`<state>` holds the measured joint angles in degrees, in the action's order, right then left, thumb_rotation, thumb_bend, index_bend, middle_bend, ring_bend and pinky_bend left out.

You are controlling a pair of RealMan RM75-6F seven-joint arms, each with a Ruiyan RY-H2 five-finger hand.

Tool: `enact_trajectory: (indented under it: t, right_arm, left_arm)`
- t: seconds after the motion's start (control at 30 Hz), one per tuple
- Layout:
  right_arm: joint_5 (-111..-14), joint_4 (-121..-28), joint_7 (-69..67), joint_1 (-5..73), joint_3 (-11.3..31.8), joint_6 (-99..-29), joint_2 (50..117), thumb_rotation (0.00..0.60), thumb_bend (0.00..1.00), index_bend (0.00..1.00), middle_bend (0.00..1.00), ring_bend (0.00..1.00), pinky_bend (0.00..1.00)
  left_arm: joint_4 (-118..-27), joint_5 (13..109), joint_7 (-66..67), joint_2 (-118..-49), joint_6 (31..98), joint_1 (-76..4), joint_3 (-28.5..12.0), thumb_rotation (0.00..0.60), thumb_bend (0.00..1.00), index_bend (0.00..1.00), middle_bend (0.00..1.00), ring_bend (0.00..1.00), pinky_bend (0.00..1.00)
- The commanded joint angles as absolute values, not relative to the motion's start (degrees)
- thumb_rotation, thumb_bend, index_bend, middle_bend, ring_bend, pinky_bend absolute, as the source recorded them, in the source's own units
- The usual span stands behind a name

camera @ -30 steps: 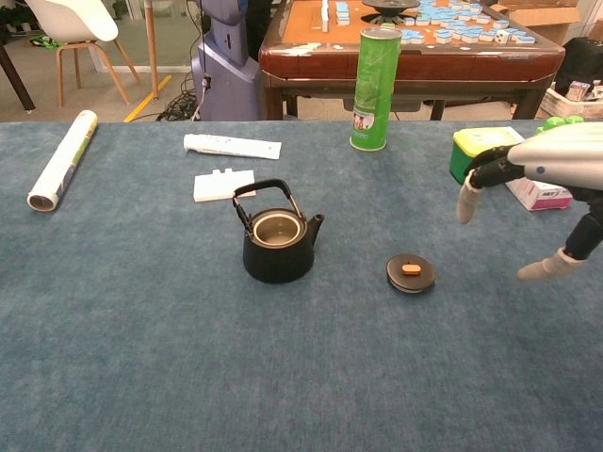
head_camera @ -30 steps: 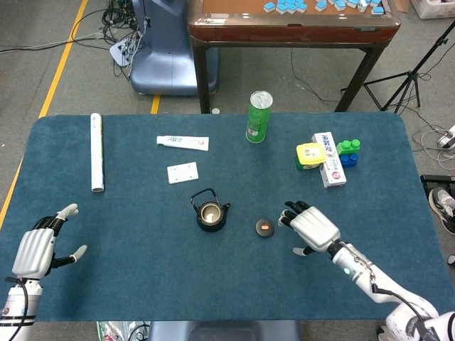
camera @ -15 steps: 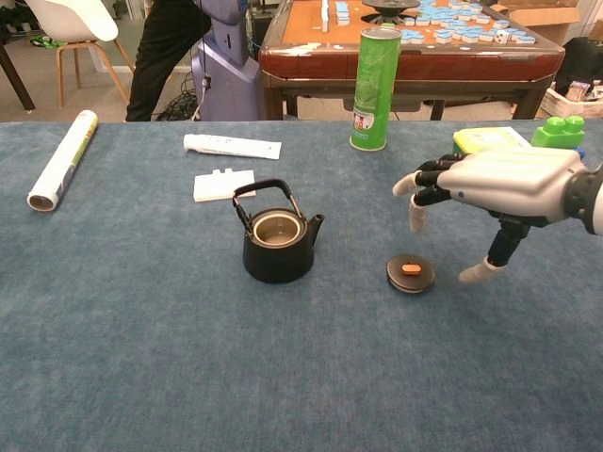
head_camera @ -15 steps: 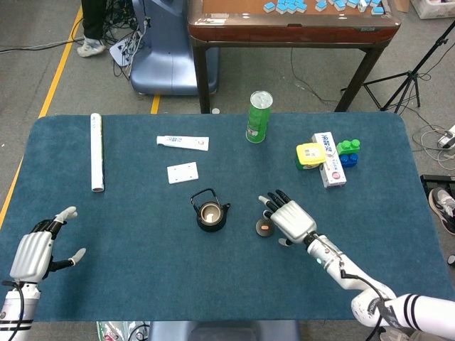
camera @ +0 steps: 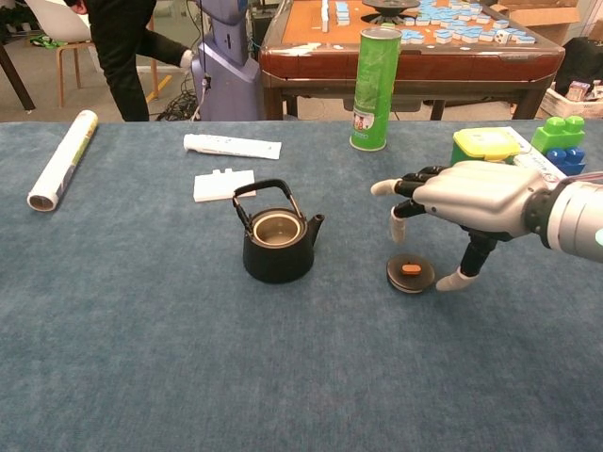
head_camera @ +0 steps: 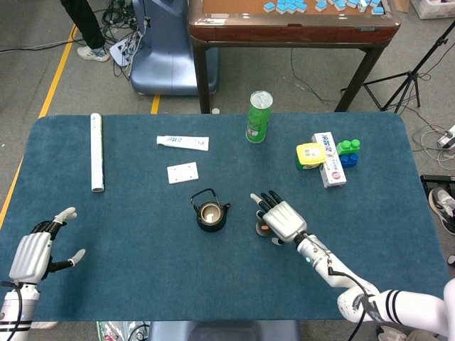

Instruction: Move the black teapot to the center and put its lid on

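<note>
My right robot hand [camera: 471, 200] hovers spread just above the lid [camera: 411, 273], right of the open teapot [camera: 276, 247] mid-worktop. From the head view, my hand half hides the lid.

Blue tabletop [head_camera: 142, 284]: green can [head_camera: 259, 117] beyond the robot hand [head_camera: 281, 219] (upright), yellow box [head_camera: 310, 155] and toy blocks [head_camera: 348, 152] to its right, white tube [head_camera: 183, 142] and roll [head_camera: 97, 152] far left.
</note>
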<state>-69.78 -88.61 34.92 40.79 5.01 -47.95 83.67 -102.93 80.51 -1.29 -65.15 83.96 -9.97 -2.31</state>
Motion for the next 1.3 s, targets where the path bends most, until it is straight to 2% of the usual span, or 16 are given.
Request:
enact_trajectory:
  t: [0.03, 1.17, 1.3]
  right_arm:
    - [-68.9, -88.0, 35.5, 41.4, 4.9, -47.7, 84.2, 0.600, 0.17, 0.34, 0.02, 0.00, 0.00]
    - [-60.8, -82.9, 37.6, 46.3, 2.9, -45.6, 88.3, 0.600, 0.18, 0.36, 0.04, 0.00, 0.00]
    - [-60.4, -82.4, 37.6, 46.8, 2.7, -45.6, 88.7, 0.600, 0.21, 0.38, 0.05, 0.00, 0.00]
  left_arm:
    - [-103.0, 80.6, -1.4, -65.1, 84.0, -9.8, -2.5, 0.600, 0.19, 0.15, 0.24, 0.27, 0.20]
    - [-102.8, 80.4, -2.7, -64.6, 83.1, -8.2, -3.9, 0.600, 0.19, 0.15, 0.24, 0.27, 0.20]
    - [-102.7, 80.4, -2.9, -64.6, 83.1, -8.1, -4.0, 0.600, 0.19, 0.15, 0.24, 0.27, 0.20]
